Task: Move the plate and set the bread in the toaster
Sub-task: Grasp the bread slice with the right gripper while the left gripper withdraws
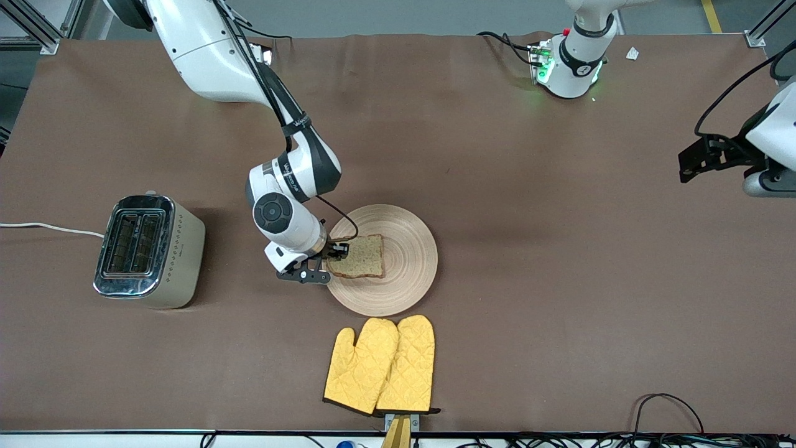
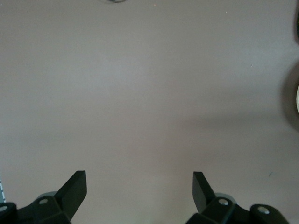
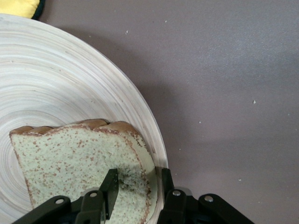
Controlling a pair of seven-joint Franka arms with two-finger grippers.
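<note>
1. The toaster (image 1: 149,251) stood on the table (image 1: 559,280) toward the right arm's end, well apart from the plate (image 1: 407,249), with both chrome slots facing up and unobstructed.
2. The right gripper (image 1: 334,256) was down at the plate's edge on the toaster side. Its fingers (image 3: 110,189) were narrowed on the corner of the bread (image 1: 357,256), one finger over the crumb face and the other at the crust edge, as the right wrist view showed.
3. The bread lay on the plate, on the half toward the toaster; whether it was flat or just raised could not be told. The grasp appeared to cover only a small corner of the slice.
4. Recommended handling: the slice is soft, so closing force should be moderate to avoid tearing the corner. The lift should be slow and vertical until the slice clears the plate rim.
5. For insertion, the slice should be turned edge-down and aligned with one slot's long axis before lowering.
6. A pair of yellow oven mitts (image 1: 380,366) lay nearer the front camera than the plate, clear of the likely path to the toaster.
7. The left gripper (image 2: 140,186) was moving high over bare table toward the left arm's end, well apart from the plate, fingers spread wide and holding nothing.
</note>
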